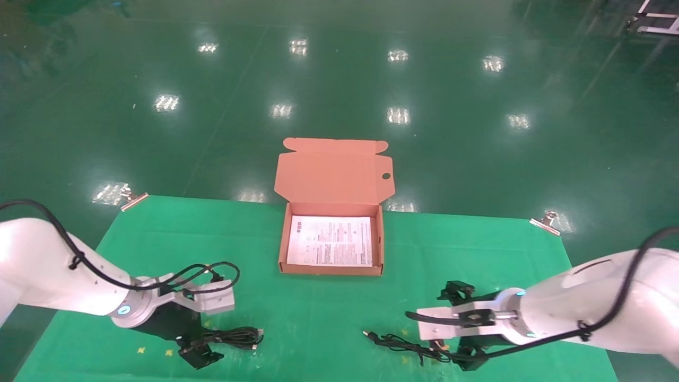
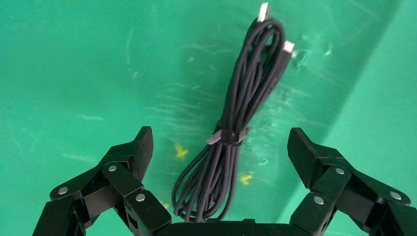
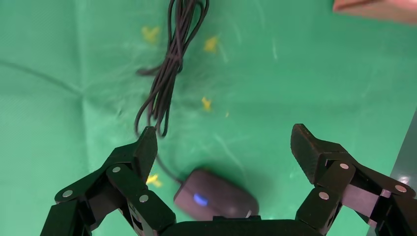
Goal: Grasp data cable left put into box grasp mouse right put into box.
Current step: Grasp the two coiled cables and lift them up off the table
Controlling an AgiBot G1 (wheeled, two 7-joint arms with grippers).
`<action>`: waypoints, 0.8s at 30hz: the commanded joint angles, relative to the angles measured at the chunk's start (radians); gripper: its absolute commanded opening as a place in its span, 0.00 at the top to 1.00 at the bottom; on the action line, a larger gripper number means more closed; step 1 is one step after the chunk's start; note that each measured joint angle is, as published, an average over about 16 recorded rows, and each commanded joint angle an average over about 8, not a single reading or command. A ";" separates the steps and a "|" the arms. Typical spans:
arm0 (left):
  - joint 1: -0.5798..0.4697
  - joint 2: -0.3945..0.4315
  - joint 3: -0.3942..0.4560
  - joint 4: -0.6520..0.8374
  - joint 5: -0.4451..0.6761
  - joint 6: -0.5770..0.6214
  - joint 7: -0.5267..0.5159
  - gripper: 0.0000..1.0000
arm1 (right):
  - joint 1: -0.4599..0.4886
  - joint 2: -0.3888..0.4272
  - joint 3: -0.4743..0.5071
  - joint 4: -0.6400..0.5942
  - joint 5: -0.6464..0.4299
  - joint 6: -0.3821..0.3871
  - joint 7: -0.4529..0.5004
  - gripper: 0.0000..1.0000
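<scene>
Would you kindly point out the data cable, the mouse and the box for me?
data cable (image 2: 227, 136), left wrist view, on the tie around the bundle.
mouse (image 3: 216, 199), right wrist view, on its top shell.
box (image 1: 333, 178), head view, on the open lid.

Matt cardboard box (image 1: 332, 175), paper leaflet (image 1: 330, 240), glossy floor (image 1: 339, 79), green cloth (image 1: 318, 307), matt rubbery data cable (image 2: 236, 123)

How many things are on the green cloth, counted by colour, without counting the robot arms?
Black: 2, the data cable and the mouse with its cord.
Orange-brown: 1, the open box.
White: 1, the printed leaflet lying inside the box.
Total: 4.
</scene>
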 commanded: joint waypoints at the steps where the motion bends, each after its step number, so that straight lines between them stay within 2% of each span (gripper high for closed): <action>1: -0.013 0.020 -0.002 0.060 -0.004 -0.011 0.017 0.00 | -0.011 -0.021 -0.001 -0.030 -0.004 0.024 -0.004 0.00; 18: -0.058 0.088 -0.012 0.313 -0.024 -0.072 0.164 0.00 | -0.046 -0.146 0.008 -0.290 0.102 0.074 -0.144 0.01; 19: -0.060 0.090 -0.012 0.323 -0.025 -0.073 0.170 0.00 | -0.046 -0.151 0.009 -0.303 0.107 0.075 -0.151 0.08; 20: -0.061 0.091 -0.012 0.331 -0.025 -0.074 0.174 0.04 | -0.046 -0.156 0.010 -0.314 0.111 0.076 -0.157 0.20; 21: -0.063 0.093 -0.013 0.341 -0.026 -0.076 0.179 0.11 | -0.046 -0.160 0.011 -0.326 0.115 0.077 -0.164 0.33; 24: -0.068 0.098 -0.014 0.364 -0.028 -0.079 0.191 0.49 | -0.048 -0.171 0.014 -0.353 0.126 0.081 -0.177 0.70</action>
